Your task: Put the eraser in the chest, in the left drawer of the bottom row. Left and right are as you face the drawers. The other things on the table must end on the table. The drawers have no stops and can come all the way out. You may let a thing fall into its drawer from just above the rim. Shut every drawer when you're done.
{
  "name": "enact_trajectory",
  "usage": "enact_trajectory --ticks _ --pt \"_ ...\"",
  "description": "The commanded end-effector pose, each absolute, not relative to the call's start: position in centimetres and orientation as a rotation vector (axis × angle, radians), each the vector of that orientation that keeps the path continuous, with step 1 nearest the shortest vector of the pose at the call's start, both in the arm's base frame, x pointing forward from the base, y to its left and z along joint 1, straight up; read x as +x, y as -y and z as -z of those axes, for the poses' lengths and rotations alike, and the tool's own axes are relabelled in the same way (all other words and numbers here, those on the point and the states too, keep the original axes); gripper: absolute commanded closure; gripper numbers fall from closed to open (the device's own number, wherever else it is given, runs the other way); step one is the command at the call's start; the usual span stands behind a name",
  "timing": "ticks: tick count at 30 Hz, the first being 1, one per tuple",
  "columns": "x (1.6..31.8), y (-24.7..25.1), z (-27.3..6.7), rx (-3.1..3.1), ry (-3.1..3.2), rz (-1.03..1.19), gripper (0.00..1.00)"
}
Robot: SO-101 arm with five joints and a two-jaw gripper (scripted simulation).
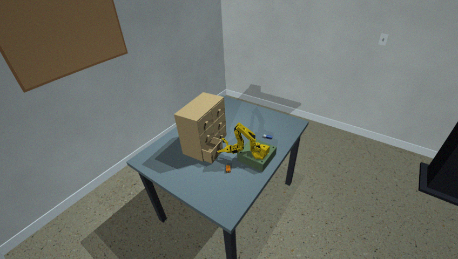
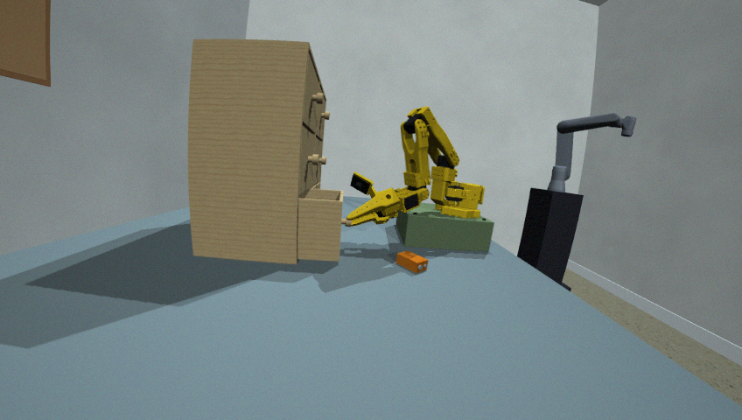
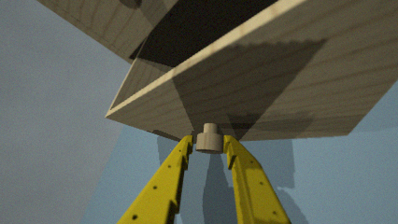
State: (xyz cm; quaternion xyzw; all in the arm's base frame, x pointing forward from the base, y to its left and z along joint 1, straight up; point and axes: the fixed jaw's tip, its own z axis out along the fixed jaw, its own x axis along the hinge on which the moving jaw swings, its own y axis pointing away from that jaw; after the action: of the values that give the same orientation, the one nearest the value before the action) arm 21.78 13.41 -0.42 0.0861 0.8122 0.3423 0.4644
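The eraser [image 1: 267,136], blue with a white end, lies on the table behind the arm's base; it does not show in the exterior view. The chest [image 1: 189,134] [image 2: 244,156] has its bottom-left drawer [image 1: 210,156] [image 2: 319,228] [image 3: 154,112] pulled partly out; the part of its inside that the wrist view shows is dark. My gripper [image 1: 218,151] [image 2: 348,222] [image 3: 208,139] is at this drawer's front, its fingers slightly open around the round knob [image 3: 209,144]. A narrow gap shows beside the knob, clearest on the left. No eraser is between the fingers.
An orange block [image 1: 228,168] [image 2: 411,262] lies on the table in front of the chest, near the open drawer. The green base block [image 1: 250,162] [image 2: 447,234] carries the arm. The drawers above the open one look shut, with knobs sticking out.
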Motion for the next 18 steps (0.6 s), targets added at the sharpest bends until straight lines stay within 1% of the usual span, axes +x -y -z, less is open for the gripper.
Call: enact_trajectory --ticks 1,12,14,18 --pt "21.42 -13.58 0.6 0.205 -2.006 -0.848 0.86" --pt "21.42 -13.58 0.6 0.205 -2.006 -0.848 0.79" --pt "21.42 -13.58 0.6 0.205 -2.006 -0.848 0.79" --pt "20.51 -13.53 0.65 0.186 -2.031 -0.847 0.79"
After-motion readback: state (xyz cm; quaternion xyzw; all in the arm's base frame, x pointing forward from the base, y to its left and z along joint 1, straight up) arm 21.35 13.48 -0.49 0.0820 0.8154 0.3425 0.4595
